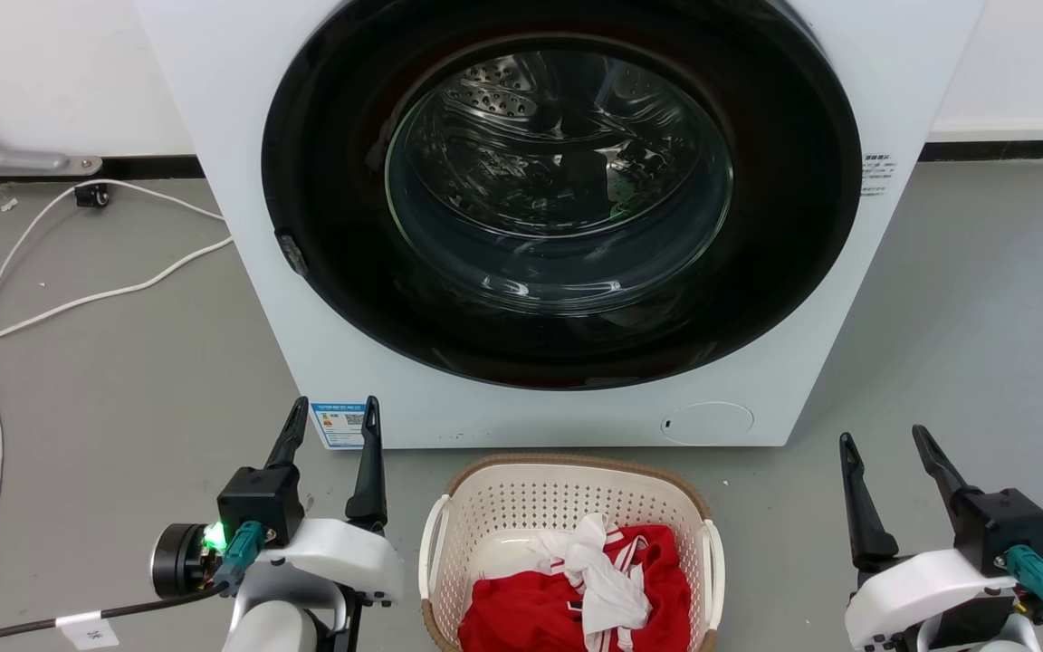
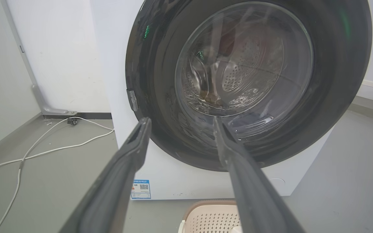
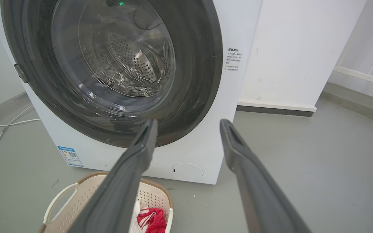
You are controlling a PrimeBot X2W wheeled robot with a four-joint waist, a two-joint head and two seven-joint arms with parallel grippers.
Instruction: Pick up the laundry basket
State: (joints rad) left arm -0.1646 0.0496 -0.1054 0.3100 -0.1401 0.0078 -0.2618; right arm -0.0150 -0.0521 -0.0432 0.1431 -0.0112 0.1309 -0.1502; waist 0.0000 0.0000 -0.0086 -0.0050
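The laundry basket, cream-white with a brown rim and white side handles, stands on the floor at the bottom centre, just in front of the washing machine. Red and white clothes lie inside it. My left gripper hangs open to the basket's left, apart from it, with nothing between its fingers. On the basket's right, my right gripper is also open and empty. A corner of the basket shows low in the left wrist view. Part of the basket also sits at the lower left of the right wrist view.
A white washing machine with a large dark round door, which looks shut, fills the space behind the basket. White cables trail over the grey floor at the left, toward a wall fitting. Bare grey floor lies at the right.
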